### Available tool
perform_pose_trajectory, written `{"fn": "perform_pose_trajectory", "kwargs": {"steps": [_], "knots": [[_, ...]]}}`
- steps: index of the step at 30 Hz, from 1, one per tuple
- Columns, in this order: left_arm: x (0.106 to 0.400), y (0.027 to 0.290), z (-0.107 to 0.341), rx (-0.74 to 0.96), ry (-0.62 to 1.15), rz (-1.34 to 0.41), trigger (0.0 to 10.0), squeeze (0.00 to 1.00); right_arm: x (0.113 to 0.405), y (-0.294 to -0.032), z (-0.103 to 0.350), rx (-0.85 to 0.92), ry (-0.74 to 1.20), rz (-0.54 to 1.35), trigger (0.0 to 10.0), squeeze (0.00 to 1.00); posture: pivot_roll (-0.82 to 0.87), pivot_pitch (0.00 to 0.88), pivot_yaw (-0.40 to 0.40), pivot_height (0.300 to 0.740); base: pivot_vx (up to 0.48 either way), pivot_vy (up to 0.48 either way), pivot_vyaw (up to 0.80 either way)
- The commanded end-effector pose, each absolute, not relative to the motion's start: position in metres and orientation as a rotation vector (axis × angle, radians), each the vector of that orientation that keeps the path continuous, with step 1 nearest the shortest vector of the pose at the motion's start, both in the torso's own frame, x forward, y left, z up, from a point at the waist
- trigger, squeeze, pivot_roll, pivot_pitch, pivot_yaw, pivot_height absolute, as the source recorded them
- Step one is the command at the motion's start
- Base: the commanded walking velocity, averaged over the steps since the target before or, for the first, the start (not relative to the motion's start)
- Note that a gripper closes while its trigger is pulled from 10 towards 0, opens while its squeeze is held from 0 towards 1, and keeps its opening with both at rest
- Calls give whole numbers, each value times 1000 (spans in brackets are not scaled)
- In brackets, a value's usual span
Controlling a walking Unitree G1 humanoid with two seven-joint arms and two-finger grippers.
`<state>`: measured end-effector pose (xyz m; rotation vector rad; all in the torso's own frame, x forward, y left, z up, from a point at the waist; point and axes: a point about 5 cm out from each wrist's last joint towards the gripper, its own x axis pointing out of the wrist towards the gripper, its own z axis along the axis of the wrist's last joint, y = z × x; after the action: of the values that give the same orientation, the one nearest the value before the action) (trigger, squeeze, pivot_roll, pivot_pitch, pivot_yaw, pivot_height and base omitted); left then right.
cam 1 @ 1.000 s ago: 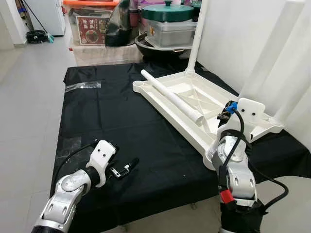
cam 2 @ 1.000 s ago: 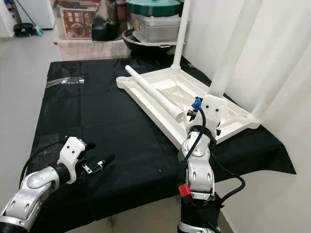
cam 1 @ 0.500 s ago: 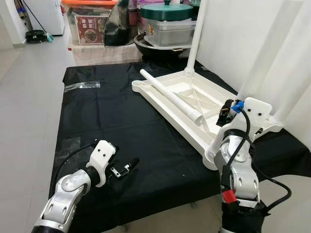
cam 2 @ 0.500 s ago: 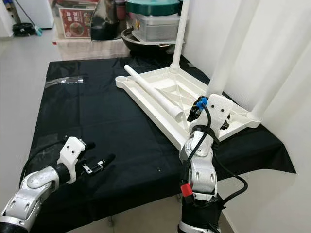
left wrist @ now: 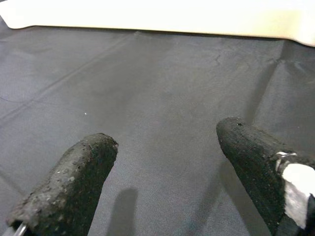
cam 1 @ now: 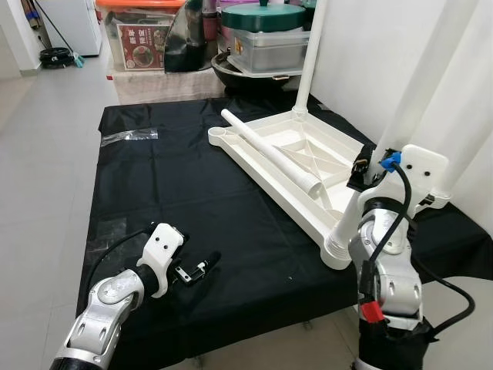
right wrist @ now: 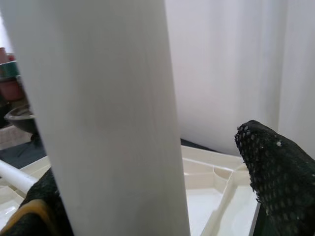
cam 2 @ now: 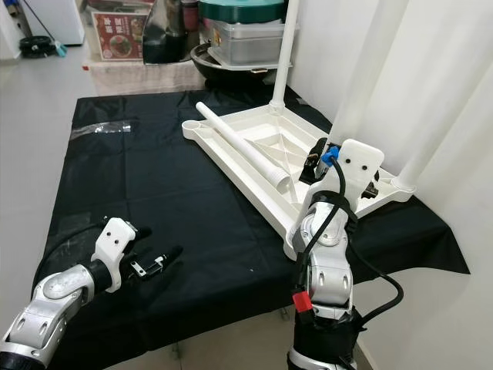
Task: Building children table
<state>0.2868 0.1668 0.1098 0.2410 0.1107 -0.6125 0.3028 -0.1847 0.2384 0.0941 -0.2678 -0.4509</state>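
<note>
Upturned white tabletop (cam 1: 293,158) lies centre-right on black cloth (cam 1: 177,200); loose leg (cam 1: 269,152) across it. My right gripper (right wrist: 147,196), fingers spread, straddles an upright leg (right wrist: 108,113). My left gripper (left wrist: 165,167) hovers wide at lower left. Storage boxes (cam 1: 142,38) upper frame; label unreadable.

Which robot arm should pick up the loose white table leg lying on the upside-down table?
Probably the right. The right gripper is up beside the overturned tabletop, close to the loose leg, with a standing leg between its open fingers. The left gripper hovers open over the black cloth, farther away.
</note>
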Motion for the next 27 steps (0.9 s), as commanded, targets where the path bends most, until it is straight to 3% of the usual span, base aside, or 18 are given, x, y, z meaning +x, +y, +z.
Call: {"fn": "perform_pose_trajectory", "kwargs": {"steps": [1, 20, 24, 27], "knots": [[288, 164, 109, 250, 114, -629, 10000, 0, 300, -187, 250, 92, -297, -417, 10000, 1000, -16, 0, -56, 740, 0, 0, 0], [289, 163, 107, 249, 118, -642, 10000, 0, 299, -196, 267, 34, -246, -181, 10000, 1000, -36, 0, -40, 740, 0, 0, 0], [290, 162, 107, 248, 120, -649, 10000, 0, 299, -190, 275, 16, -228, -13, 10000, 1000, -45, 0, -30, 740, 0, 0, 0], [290, 161, 107, 249, 120, -650, 10000, 0, 299, -190, 275, 14, -225, 10, 10000, 1000, -45, 0, -30, 740, 0, 0, 0]]}}
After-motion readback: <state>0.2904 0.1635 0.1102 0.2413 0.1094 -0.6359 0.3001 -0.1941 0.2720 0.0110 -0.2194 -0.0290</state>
